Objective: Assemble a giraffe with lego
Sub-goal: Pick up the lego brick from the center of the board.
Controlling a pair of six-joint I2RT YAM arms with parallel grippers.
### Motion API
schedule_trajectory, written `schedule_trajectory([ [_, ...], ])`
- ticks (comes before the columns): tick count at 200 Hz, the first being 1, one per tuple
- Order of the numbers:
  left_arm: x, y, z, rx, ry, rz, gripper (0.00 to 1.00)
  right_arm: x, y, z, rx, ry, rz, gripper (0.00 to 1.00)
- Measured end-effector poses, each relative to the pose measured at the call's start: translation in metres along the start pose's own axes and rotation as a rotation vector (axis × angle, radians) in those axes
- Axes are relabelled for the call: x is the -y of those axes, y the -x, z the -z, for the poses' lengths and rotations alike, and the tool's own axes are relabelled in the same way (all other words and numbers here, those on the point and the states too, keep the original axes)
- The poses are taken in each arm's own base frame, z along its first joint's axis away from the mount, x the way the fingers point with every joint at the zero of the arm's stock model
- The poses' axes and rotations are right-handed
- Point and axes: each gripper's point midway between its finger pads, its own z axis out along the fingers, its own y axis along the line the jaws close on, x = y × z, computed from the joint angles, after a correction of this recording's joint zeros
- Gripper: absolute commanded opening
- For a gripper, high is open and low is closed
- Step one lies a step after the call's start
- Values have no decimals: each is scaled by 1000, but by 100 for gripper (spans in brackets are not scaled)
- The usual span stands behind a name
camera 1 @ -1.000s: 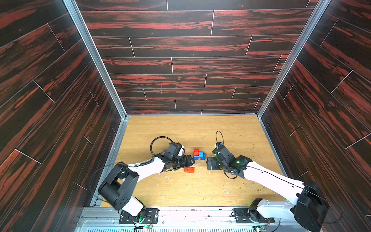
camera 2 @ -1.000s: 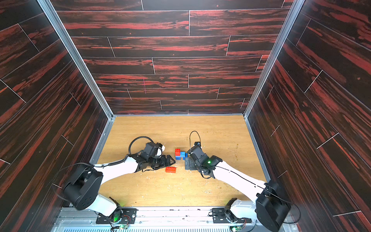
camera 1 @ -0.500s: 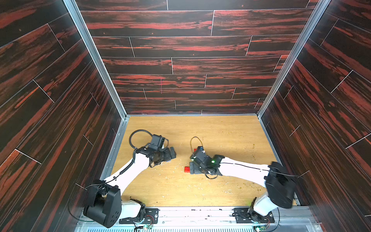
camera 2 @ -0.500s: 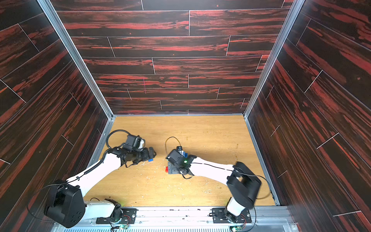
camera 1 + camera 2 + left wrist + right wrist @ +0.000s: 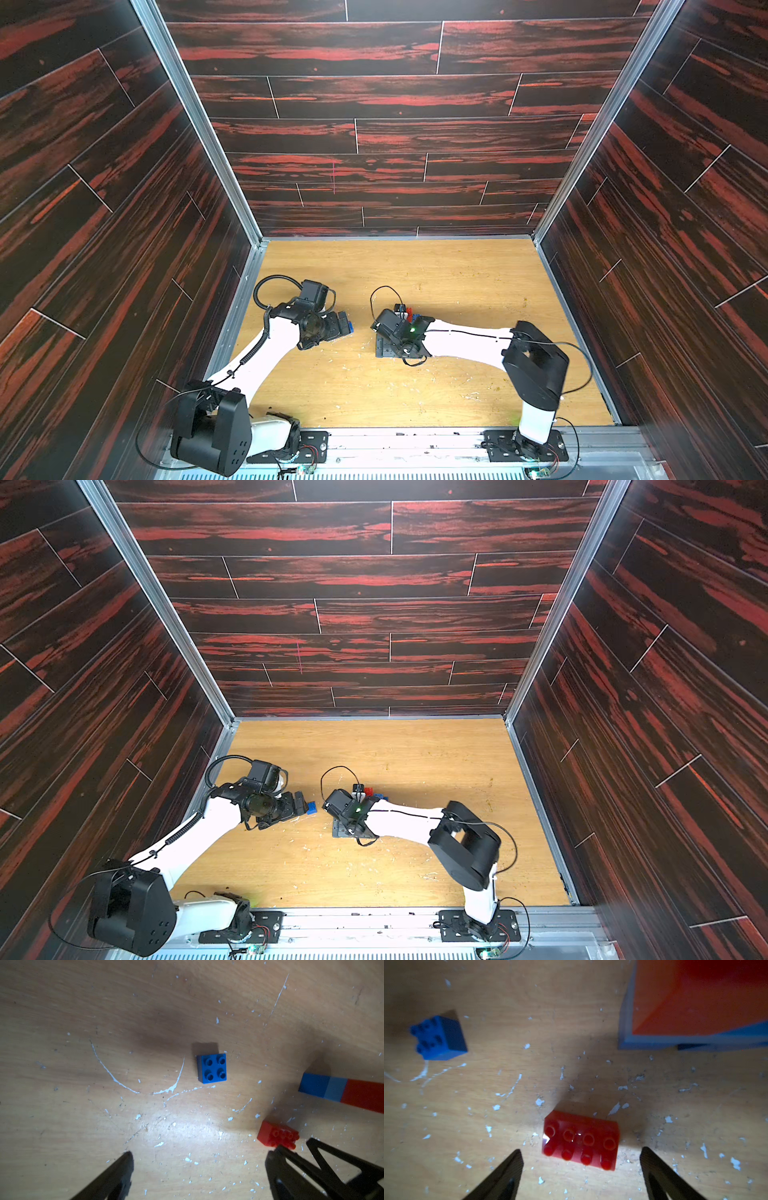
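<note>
While it hangs over the wooden table (image 5: 83, 1012), the right gripper (image 5: 581, 1154) is wide open and holds nothing. Its two black fingers (image 5: 508, 1172) stand one on each side of the long red brick (image 5: 581, 1140), with a gap on both sides, so they do not touch it. The red brick lies flat with its bumps up.

The left gripper (image 5: 201, 1156) is wide open too, and it has nothing in it. In the left wrist view, one of its fingers shows in front of the red brick's edge. I cannot tell if they touch.

A small dark blue brick (image 5: 212, 1069) sits alone, bumps up, well apart from the red brick.

The half-built giraffe (image 5: 340, 1093) is near the red brick, closer to it than the small dark blue brick is. It shows a dark blue part, then light blue, then red.
</note>
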Motion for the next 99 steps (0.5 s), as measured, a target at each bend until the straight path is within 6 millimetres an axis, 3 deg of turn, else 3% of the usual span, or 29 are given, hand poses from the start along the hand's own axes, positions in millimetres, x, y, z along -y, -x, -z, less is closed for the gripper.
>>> schedule_trajectory([
  [27,1,-1,2,-6,-3,-12,100,-2,-5,-11,-23,-24,-6,88],
  [99,1,-4,2,-19,-11,-26,100,-2,-8,-16,-41,-55,-20,80],
])
